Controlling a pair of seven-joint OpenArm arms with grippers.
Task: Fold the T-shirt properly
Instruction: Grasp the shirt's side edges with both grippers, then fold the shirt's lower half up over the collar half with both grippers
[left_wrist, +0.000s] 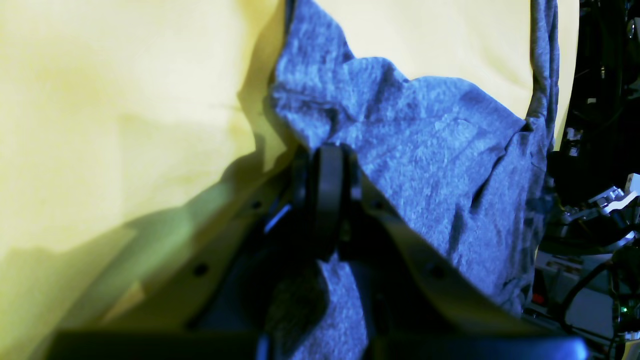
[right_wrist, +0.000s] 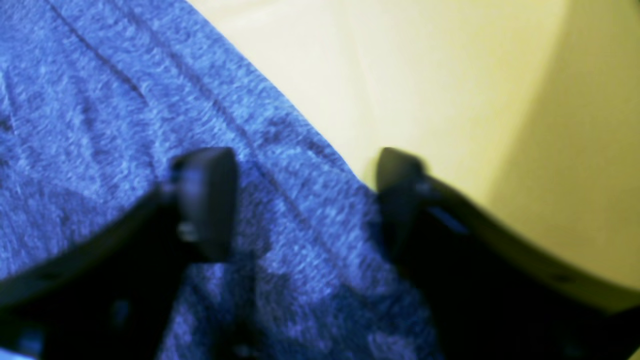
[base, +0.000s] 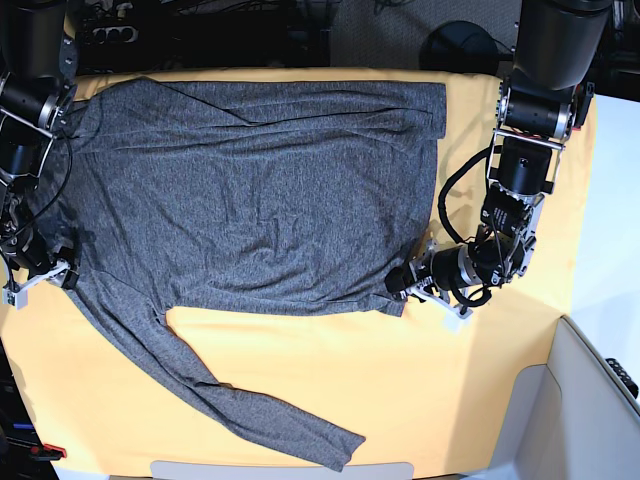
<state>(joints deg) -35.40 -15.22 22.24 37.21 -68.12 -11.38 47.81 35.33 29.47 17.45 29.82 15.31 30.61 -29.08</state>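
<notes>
The charcoal-grey T-shirt (base: 250, 180) lies spread flat on the yellow table cloth (base: 420, 380), with one long sleeve (base: 240, 405) trailing toward the front edge. At the shirt's lower right corner my left gripper (base: 398, 283) is low on the table. In the left wrist view it (left_wrist: 327, 150) is shut, with the shirt fabric (left_wrist: 425, 150) bunched and pinched between the fingers. My right gripper (base: 66, 272) sits at the shirt's left edge. In the right wrist view it (right_wrist: 305, 172) stands open, one finger over the fabric (right_wrist: 100, 100) and the other over the cloth (right_wrist: 450, 75).
A pale grey bin wall (base: 590, 400) stands off the table's front right corner. Dark equipment and cables (base: 200, 15) line the back edge. Bare yellow cloth stretches along the front and right of the shirt.
</notes>
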